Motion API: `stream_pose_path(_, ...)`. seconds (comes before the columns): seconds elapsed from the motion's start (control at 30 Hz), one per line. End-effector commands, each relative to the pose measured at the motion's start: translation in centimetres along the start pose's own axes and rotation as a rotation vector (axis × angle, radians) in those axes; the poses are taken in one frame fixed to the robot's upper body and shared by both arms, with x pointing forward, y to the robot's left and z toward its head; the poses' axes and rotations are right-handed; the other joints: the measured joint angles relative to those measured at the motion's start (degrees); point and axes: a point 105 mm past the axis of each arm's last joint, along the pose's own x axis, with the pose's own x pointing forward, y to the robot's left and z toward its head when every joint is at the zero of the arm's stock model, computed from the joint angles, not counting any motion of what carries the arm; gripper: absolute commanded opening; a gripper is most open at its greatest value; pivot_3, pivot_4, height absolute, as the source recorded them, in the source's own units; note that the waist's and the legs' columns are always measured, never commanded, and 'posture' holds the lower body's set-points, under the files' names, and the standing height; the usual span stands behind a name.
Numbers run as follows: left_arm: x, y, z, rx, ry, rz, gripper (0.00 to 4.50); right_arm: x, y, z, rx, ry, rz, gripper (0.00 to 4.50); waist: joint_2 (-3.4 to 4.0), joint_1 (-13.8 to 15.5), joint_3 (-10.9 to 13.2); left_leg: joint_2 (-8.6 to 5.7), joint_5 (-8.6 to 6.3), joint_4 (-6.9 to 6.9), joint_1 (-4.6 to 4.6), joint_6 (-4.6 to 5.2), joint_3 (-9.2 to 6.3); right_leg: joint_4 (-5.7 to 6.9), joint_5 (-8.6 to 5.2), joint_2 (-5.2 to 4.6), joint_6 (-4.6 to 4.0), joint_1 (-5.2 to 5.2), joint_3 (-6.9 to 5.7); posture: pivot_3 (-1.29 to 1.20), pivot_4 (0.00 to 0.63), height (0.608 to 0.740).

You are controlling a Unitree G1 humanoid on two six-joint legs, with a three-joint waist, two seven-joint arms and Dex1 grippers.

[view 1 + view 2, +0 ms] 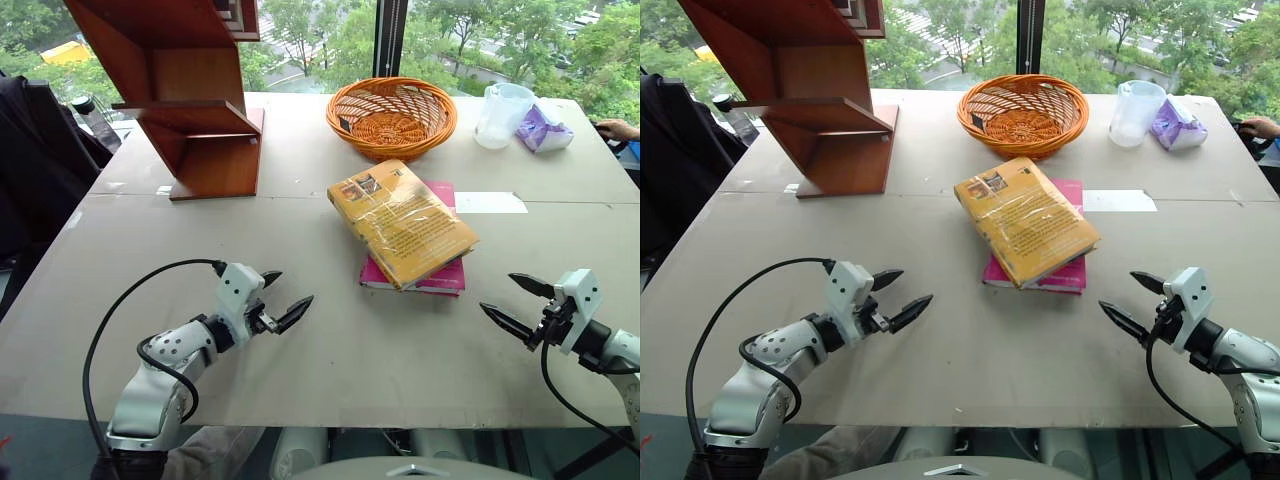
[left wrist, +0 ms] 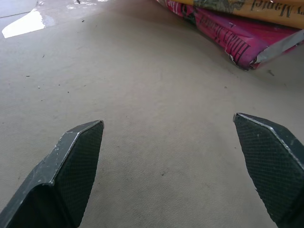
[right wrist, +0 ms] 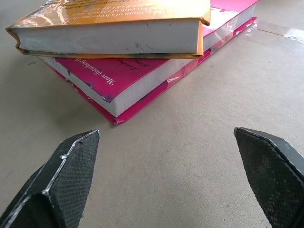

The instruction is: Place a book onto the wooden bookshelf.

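Seemingly "Mantel" on book [image 2: 256, 5] spine.

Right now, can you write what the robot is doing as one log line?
stage: not yet reaching | left gripper: open, empty | right gripper: open, empty | book: lying on pink book | bookshelf: untouched

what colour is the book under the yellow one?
Magenta-pink book, seen best in the right wrist view, beneath the yellow-orange book.

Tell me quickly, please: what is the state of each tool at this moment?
Left tool: open, holding nothing, over the table.
Right tool: open, holding nothing, short of the book.
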Motion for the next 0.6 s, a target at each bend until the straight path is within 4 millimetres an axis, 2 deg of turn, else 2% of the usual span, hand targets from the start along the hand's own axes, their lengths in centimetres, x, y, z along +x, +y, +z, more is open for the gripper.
stream_pose_path(0.03,-0.03,-0.28,0.99,0.035,-0.034,-0.006,4.5,-0.34,-0.98,1.23,-0.049,-0.036,-0.01,4.48,0.0,0.0,0.0,0.0,0.0,0.0,0.0,0.0,0.0,0.0,0.0,0.0,0.0,0.0,0.0,0.0,0.15,0.74)
stream_pose_path(0.6,0.08,-0.42,0.47,0.067,-0.027,-0.016,4.5,-0.03,-1.7,1.03,-0.074,-0.025,-0.013,4.48,0.01,0.0,0.01,-0.08,0.0,0.0,0.0,0.0,0.01,0.01,0.09,0.02,-0.04,0.0,0.01,0.0,0.15,0.74)
